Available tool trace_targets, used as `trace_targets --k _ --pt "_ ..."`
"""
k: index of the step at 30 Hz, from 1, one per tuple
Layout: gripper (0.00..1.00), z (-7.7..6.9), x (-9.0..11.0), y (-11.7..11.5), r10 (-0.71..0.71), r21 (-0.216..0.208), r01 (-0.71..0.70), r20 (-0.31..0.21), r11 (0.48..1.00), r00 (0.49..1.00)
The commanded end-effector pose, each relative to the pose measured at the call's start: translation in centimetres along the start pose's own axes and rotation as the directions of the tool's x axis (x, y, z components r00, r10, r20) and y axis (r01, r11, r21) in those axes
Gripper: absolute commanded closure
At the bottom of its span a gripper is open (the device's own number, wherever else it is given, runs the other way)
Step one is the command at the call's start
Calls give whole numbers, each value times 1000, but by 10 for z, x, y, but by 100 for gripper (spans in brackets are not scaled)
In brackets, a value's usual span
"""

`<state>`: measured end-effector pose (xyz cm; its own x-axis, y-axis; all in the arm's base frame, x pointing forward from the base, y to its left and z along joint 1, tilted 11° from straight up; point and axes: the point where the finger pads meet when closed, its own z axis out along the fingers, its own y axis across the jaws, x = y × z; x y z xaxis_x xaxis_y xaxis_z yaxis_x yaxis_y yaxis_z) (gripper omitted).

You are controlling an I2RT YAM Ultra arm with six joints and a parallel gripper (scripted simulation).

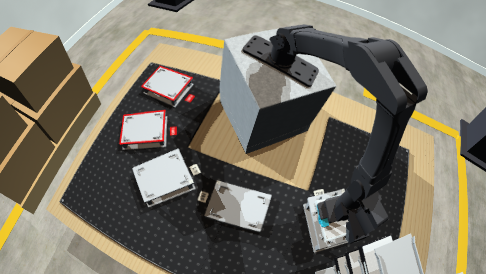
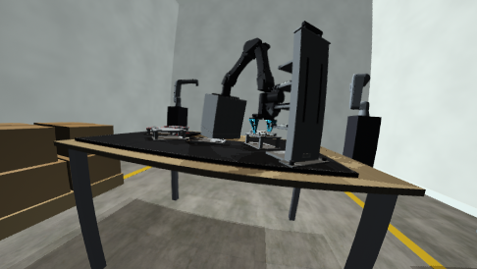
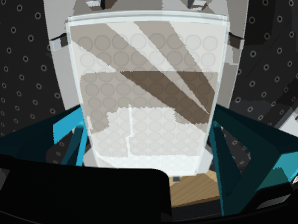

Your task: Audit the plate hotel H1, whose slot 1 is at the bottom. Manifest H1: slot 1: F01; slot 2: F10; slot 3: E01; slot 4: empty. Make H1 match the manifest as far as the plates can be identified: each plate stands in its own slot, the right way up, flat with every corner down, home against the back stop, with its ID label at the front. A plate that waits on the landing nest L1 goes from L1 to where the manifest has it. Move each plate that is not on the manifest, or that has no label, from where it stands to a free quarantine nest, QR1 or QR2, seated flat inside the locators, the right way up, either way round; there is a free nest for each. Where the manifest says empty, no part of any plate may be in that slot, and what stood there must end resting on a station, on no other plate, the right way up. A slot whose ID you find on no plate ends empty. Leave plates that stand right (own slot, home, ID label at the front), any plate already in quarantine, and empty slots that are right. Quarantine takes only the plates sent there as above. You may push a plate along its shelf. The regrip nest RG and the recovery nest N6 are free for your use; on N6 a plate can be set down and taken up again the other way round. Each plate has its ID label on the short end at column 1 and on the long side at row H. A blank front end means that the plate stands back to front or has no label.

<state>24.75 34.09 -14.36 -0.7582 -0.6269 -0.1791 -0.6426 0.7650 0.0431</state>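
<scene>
A clear well plate (image 3: pixel 148 90) lies flat on the landing nest (image 1: pixel 327 225), next to the plate hotel (image 2: pixel 306 93). My gripper (image 1: pixel 326 217) is down over this plate. In the wrist view the teal fingers stand against the plate's two long sides, shut on it, and the plate still rests in the nest. I see no label on the plate from here. In the exterior view the gripper (image 2: pixel 260 129) is low beside the hotel's tall column. The hotel's slots are hidden from these views.
Two red-framed quarantine nests (image 1: pixel 167 85) (image 1: pixel 143 128) sit at the far left, each showing a white top. Two more nests (image 1: pixel 163 176) (image 1: pixel 239 205) stand mid-mat. The arm's grey pedestal (image 1: pixel 275 90) is behind. Cardboard boxes (image 1: pixel 30 100) stand off the table at the left.
</scene>
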Motion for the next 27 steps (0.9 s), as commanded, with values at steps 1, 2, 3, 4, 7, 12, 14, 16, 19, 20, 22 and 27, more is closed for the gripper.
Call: trace_targets --k 1,2,3,4,7,12,14,16,19,20,22,27 --pt "14 -9 -6 1 0 -3 0 17 1000 1000" --pt "14 -10 -6 1 0 -3 0 17 1000 1000" --pt "14 -11 -6 1 0 -3 0 17 1000 1000" --pt "14 -12 -6 1 0 -3 0 17 1000 1000" --pt "14 -15 -6 1 0 -3 0 17 1000 1000" --pt "14 -20 -6 1 0 -3 0 17 1000 1000" --pt "14 -20 -6 1 0 -3 0 17 1000 1000" --pt "14 -22 -6 1 0 -3 0 17 1000 1000" --pt "14 -25 -6 1 0 -3 0 17 1000 1000" --pt "14 -26 -6 1 0 -3 0 17 1000 1000" --pt "14 -28 -6 1 0 -3 0 17 1000 1000" --pt "14 -33 -6 1 0 -3 0 17 1000 1000"
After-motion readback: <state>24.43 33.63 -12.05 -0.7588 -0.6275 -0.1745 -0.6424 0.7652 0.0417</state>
